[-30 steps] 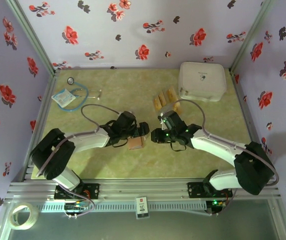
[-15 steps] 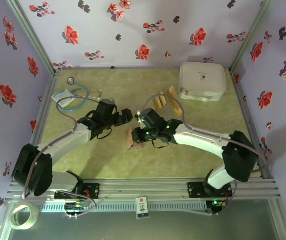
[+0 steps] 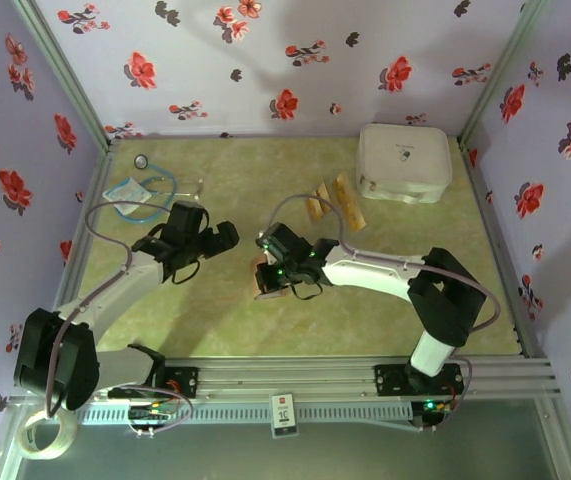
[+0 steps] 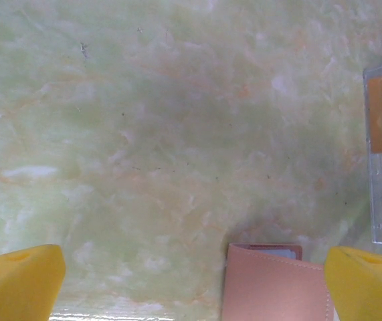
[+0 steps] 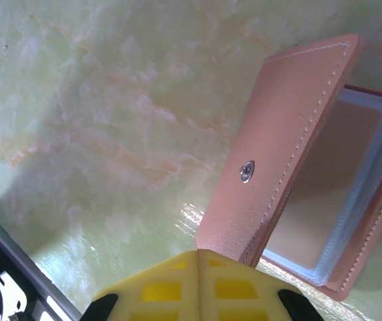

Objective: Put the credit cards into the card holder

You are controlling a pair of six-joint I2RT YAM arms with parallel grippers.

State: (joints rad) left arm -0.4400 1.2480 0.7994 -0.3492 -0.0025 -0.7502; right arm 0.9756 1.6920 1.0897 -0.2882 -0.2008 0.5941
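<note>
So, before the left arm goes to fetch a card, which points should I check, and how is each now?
1. Card holder open: ok, flap raised, clear pockets showing.
2. Right fingers shut at the flap's edge: ok; pinching it: cannot tell.
3. Left fingers open and empty: ok.
4. Credit cards uncovered: ok, loose on the table near the white case.
5. Empty pocket available: cannot tell.

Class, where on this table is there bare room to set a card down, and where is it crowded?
Free: far middle, between stethoscope and credit cards; right side, between white case and right arm. Crowded: centre, right claw at the card holder.
</note>
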